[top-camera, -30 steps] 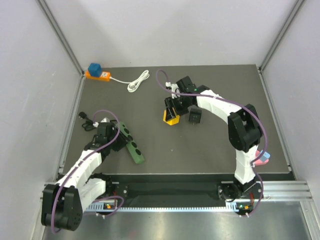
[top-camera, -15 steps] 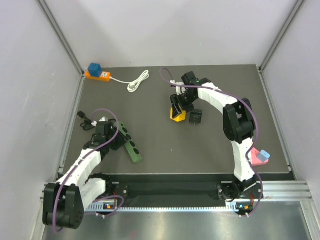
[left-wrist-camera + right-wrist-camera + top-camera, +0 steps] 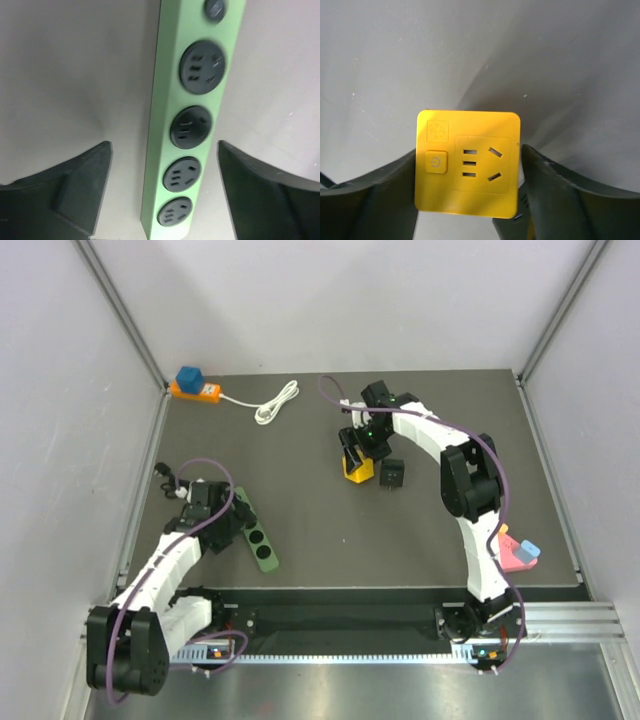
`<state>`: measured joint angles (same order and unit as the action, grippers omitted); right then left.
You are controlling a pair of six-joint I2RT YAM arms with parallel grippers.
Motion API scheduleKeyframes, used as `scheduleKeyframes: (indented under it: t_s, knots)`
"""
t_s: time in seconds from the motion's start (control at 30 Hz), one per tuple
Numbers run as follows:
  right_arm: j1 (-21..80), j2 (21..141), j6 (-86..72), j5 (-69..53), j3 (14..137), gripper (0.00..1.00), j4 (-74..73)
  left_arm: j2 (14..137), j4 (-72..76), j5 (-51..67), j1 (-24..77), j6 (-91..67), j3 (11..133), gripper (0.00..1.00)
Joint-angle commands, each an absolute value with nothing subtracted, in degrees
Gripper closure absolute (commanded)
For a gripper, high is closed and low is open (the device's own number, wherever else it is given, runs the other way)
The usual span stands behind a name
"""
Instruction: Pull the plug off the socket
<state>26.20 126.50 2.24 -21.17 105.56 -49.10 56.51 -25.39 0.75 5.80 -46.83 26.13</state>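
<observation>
The yellow socket cube [image 3: 355, 469] sits on the dark table, its slots empty in the right wrist view [image 3: 468, 165]. A black plug [image 3: 392, 476] lies just right of it, apart from it. My right gripper [image 3: 356, 458] [image 3: 469, 150] straddles the cube, its fingers close beside both sides with a sliver of gap on the right. My left gripper [image 3: 230, 522] [image 3: 164, 145] is wide open over a green power strip [image 3: 260, 538] [image 3: 162, 90]. Its fingers stand clear of the strip's sides.
An orange power strip with a blue plug [image 3: 194, 385] and a coiled white cable [image 3: 278, 400] lie at the back left. A black corded plug [image 3: 170, 482] lies by the left wall. A pink and blue object [image 3: 518, 550] rests near the right arm's base.
My left gripper has opened and let go of the green strip, pulling back slightly to the left. My right gripper has widened around the yellow cube, which shifted a little to the right.
</observation>
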Motion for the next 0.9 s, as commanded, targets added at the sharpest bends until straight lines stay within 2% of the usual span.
scheduleKeyframes:
  t_s: [0.0, 0.03, 0.2, 0.33, 0.63, 0.87]
  knots:
    - [25.8, 126.3, 2.8, -19.0, 109.9, 0.25, -49.4, 54.7, -32.4, -4.7, 5.4, -45.7, 32.8, 0.06]
    - [25.8, 126.1, 2.7, -18.2, 110.2, 0.23, -49.3, 54.1, -34.6, -5.4, 5.4, -45.3, 33.7, 0.01]
    - [26.1, 125.2, 2.0, -14.8, 112.3, 0.09, -48.7, 50.4, -38.3, -8.4, 5.4, -43.2, 38.8, 0.01]
    - [26.5, 124.2, 1.1, -11.4, 114.5, 0.0, -48.6, 49.3, -35.3, -3.2, 5.4, -41.9, 40.3, 0.01]
    - [26.5, 119.2, -2.5, -7.3, 114.6, 0.0, -47.0, 52.6, -27.5, 10.4, 5.4, -40.3, 41.0, 0.07]
    - [26.5, 111.1, -7.2, -4.8, 108.2, 0.0, -42.7, 52.6, -22.3, 17.5, 6.9, -38.8, 40.3, 0.09]
